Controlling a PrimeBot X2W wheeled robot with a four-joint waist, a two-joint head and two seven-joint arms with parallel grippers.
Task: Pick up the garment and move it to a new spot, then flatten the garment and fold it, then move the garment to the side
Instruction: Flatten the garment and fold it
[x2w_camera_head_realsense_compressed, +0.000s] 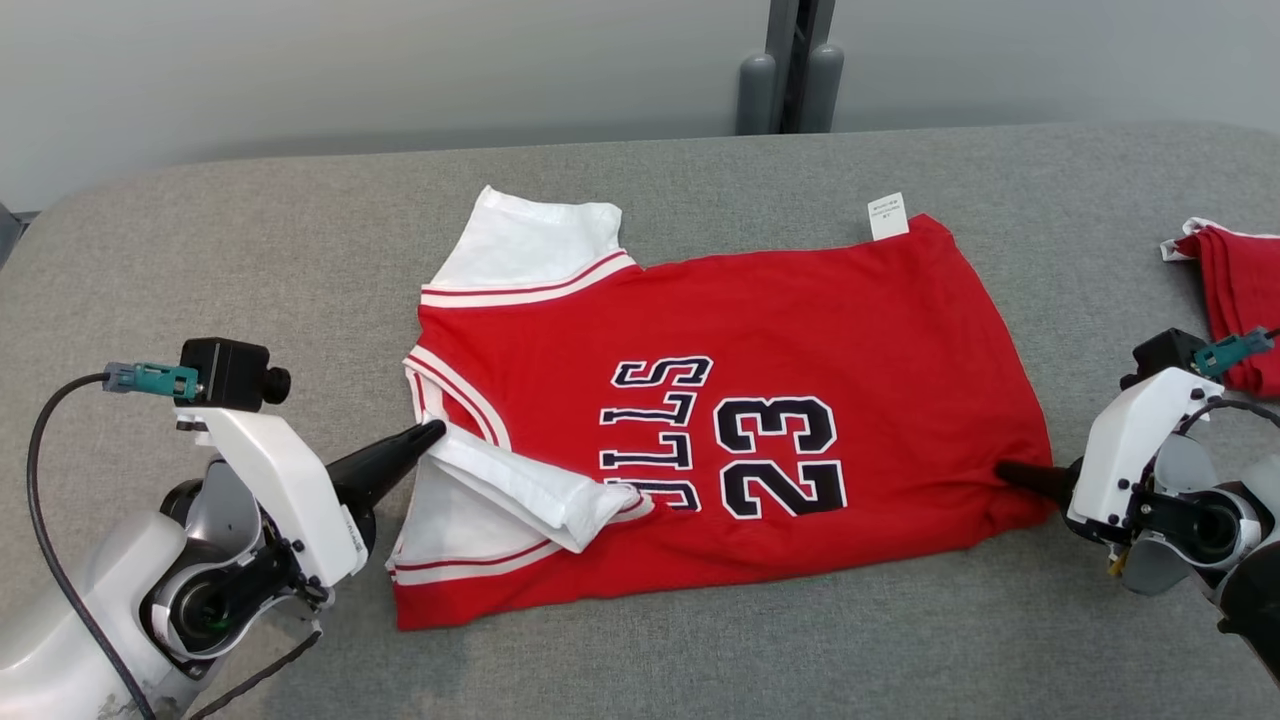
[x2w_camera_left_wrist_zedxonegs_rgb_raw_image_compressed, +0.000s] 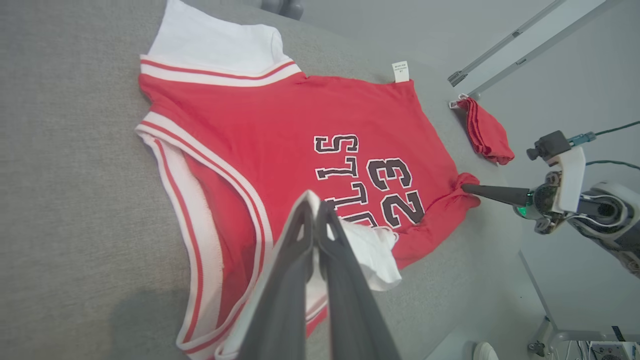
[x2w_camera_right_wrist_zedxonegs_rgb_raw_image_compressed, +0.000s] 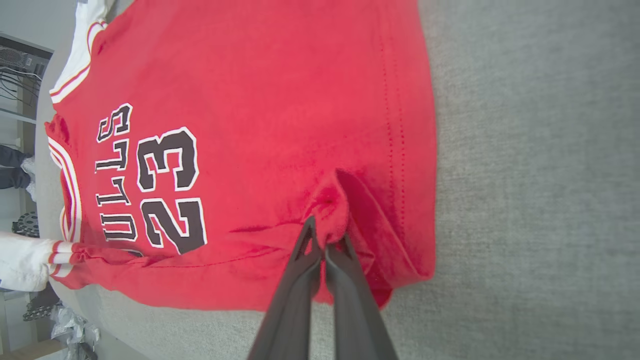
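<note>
The left tool (x2w_camera_head_realsense_compressed: 432, 434) pinches the jersey's (x2w_camera_head_realsense_compressed: 800, 320) folded white sleeve (x2w_camera_head_realsense_compressed: 520, 490); the right tool (x2w_camera_head_realsense_compressed: 1005, 472) pinches its red hem. The jersey lies on the grey counter (x2w_camera_head_realsense_compressed: 250, 260), sleeve covering the lettering's first letter

**Open table front and back, cloth at the right edge**

The jersey (x2w_camera_head_realsense_compressed: 800, 320) covered the middle of the table (x2w_camera_head_realsense_compressed: 200, 230). Bare grey surface lay free beyond it toward the far edge, along the near edge and at the far left corner. The left hand (x2w_camera_head_realsense_compressed: 437, 430) at the sleeve and the right hand (x2w_camera_head_realsense_compressed: 1003, 470) at the hem, each clamped on cloth, barred both ends. A folded red cloth (x2w_camera_head_realsense_compressed: 1235, 290) occupied the right edge. Two grey posts (x2w_camera_head_realsense_compressed: 790, 90) stood behind the far edge.
</note>
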